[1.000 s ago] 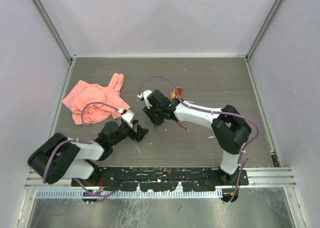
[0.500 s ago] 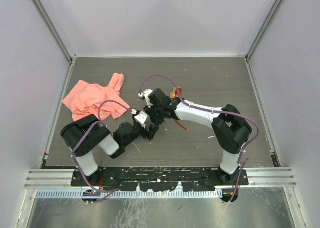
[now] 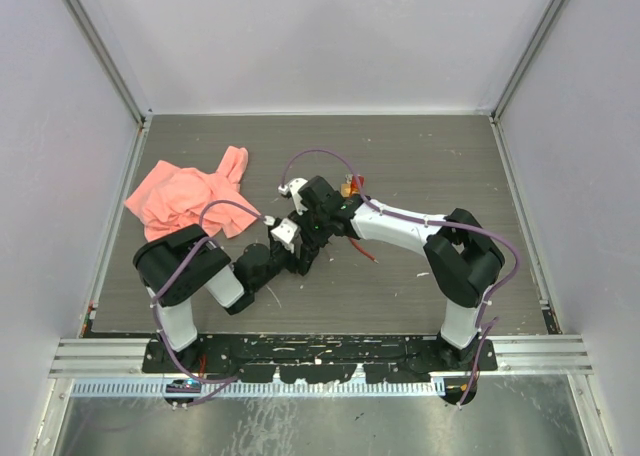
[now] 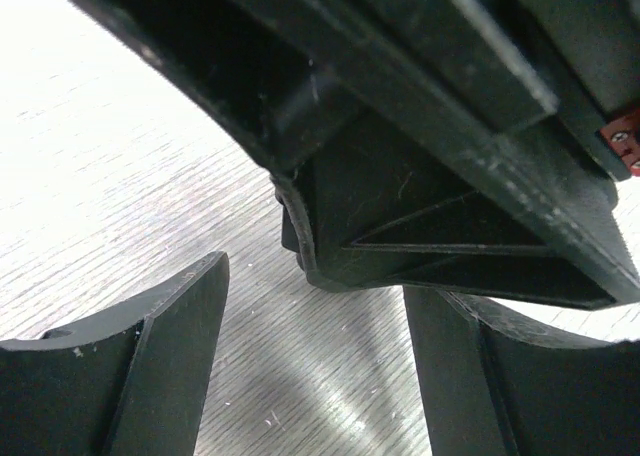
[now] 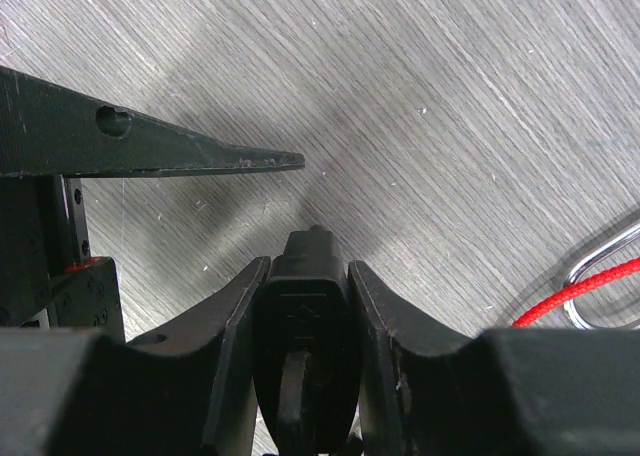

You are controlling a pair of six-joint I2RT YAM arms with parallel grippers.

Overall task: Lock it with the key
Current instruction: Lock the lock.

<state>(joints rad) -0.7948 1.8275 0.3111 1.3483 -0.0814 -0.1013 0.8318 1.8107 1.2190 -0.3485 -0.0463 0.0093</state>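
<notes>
My right gripper point(image 5: 308, 266) is shut on a black plastic piece point(image 5: 305, 316) with an arrow moulded on it and a small nub at its tip. Whether that piece is the key or the lock I cannot tell. It hangs just above the grey table. My left gripper point(image 4: 315, 376) stands open with bare table between its fingers, right below the right gripper's black body point(image 4: 420, 226). One left finger point(image 5: 150, 146) reaches in from the left in the right wrist view. From above, the two grippers point(image 3: 300, 256) meet at the table's middle.
A red cord point(image 5: 580, 291) and a bent metal loop point(image 5: 600, 261) lie on the table just right of my right gripper. The cord point(image 3: 365, 252) also shows from above. A crumpled pink cloth point(image 3: 185, 201) lies at the left. Grey walls point(image 3: 60, 176) enclose the table.
The left arm has swung right and raised its elbow, bringing its gripper up against the right gripper. The right arm has held still with the black piece.
</notes>
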